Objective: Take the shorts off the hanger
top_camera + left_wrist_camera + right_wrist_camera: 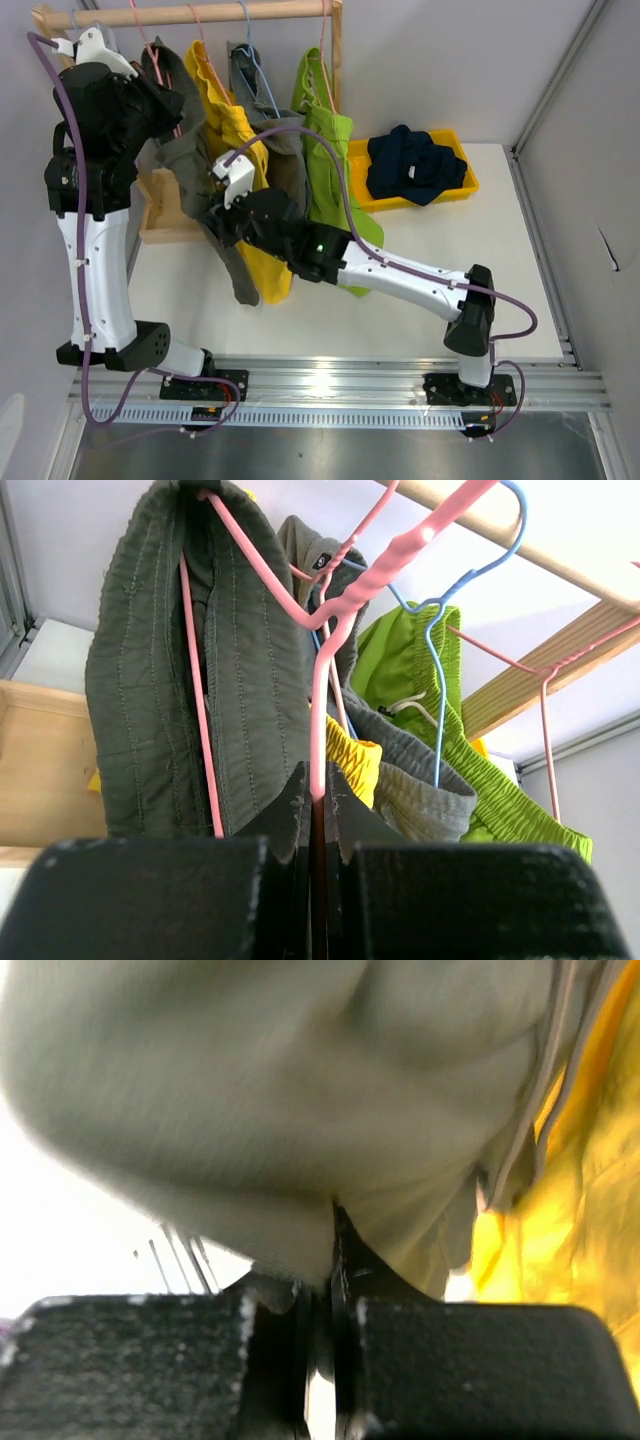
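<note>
Dark olive-grey shorts (185, 150) hang over a pink hanger (330, 620) at the left end of the wooden rail (200, 14). My left gripper (320, 785) is up at the rail (172, 108) and shut on that hanger's pink wire. Lower down, my right gripper (215, 220) is shut on the olive-grey cloth (250, 1110), pinched between its jaws (332, 1260). Yellow shorts (230, 120), mid grey shorts (285, 160) and lime green shorts (330, 150) hang further right. Navy shorts (410, 165) lie in a yellow bin (470, 175).
The rack stands on a wooden base (165, 215) at the back left of the white table (450, 240). A blue hanger (440, 680) carries the grey shorts. Walls close in on the left and right sides.
</note>
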You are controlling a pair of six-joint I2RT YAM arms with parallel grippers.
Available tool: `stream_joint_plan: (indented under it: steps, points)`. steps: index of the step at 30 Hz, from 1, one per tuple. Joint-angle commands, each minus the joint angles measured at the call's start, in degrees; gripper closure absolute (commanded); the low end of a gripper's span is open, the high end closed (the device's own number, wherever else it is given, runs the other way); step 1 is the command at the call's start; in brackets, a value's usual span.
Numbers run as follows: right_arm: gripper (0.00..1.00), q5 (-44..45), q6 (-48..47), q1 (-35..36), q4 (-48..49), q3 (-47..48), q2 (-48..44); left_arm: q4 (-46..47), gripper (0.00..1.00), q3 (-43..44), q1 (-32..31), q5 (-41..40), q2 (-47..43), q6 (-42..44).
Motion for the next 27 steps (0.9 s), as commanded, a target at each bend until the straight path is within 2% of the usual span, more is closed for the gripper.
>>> stream_joint_plan:
  steps: [1, 2, 5, 10, 12, 16, 21, 23, 27]
  points:
    - [1.00, 6.5, -1.9, 5.3, 6.7, -7.9, -8.6, 4.6, 1.00, 3.1, -0.3, -1.2, -1.4, 2.1]
    - [1.00, 8.6, -1.5, 7.0, 8.4, -15.1, -10.7, 3.8, 1.00, 3.5, -0.3, -1.9, -1.0, 2.7]
    - [1.00, 16.9, 3.1, 13.7, 13.0, -28.7, -17.6, 3.1, 1.00, 4.7, -0.2, -5.2, -0.4, 4.7]
    - [1.00, 30.5, 10.2, 24.7, 14.6, -40.8, -21.3, 3.2, 1.00, 4.6, 0.1, -8.4, -0.1, 7.1]
    - [1.00, 30.9, 14.2, 25.6, 14.0, -42.6, -20.8, 3.0, 1.00, 4.5, 0.1, -9.1, -0.2, 7.3]
    - [1.00, 31.5, 14.4, 24.6, 12.4, -40.2, -18.7, 2.6, 1.00, 3.1, 0.1, -7.5, -1.3, 6.5]
    - [1.00, 27.8, 5.9, 18.1, 13.6, -31.2, -15.9, -1.8, 1.00, 0.6, 0.0, -1.8, -5.0, 3.1]
    - [1.00, 24.6, 2.9, 13.0, 12.4, -26.3, -14.1, -5.5, 1.00, -2.5, 0.0, -0.1, -7.1, 1.2]
    - [1.00, 18.1, -1.3, 3.7, 5.7, -10.1, -7.6, -6.9, 1.00, -16.9, -0.1, 2.4, -16.5, -3.4]
